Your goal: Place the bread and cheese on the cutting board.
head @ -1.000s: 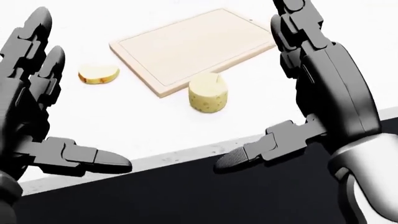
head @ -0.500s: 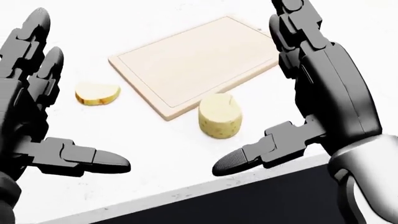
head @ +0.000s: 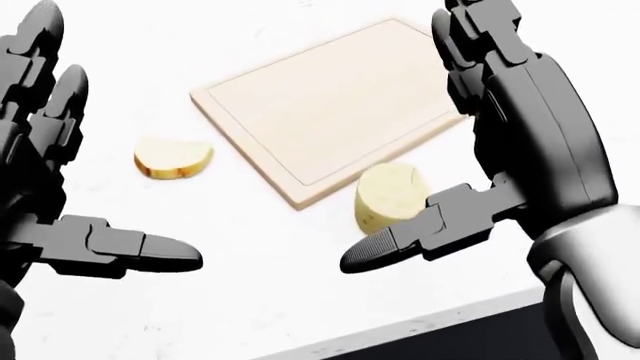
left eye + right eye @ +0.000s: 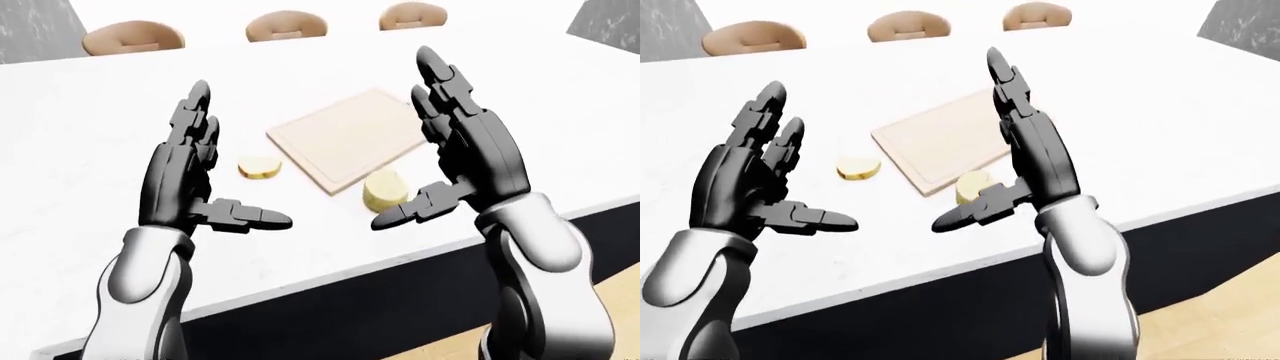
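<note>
Both hands empty, fingers (image 4: 455, 94) splayed wide; cheese (image 3: 388, 196) sits just beyond right hand (image 3: 520, 142) thumb (bread (image 3: 173, 158) untouched), so lower, close around it, lift onto cutting board (image 3: 330, 97).

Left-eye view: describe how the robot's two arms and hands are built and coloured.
Both hands, the left hand and the right hand, are matte black, blocky and made of jointed segments, with fingers and a thumb each ending in rounded, finely ribbed tips. The forearms are smooth, glossy white-grey shells, bulging near the wrist, with a dark seam where shell meets hand. No cables, logos or markings show.
</note>
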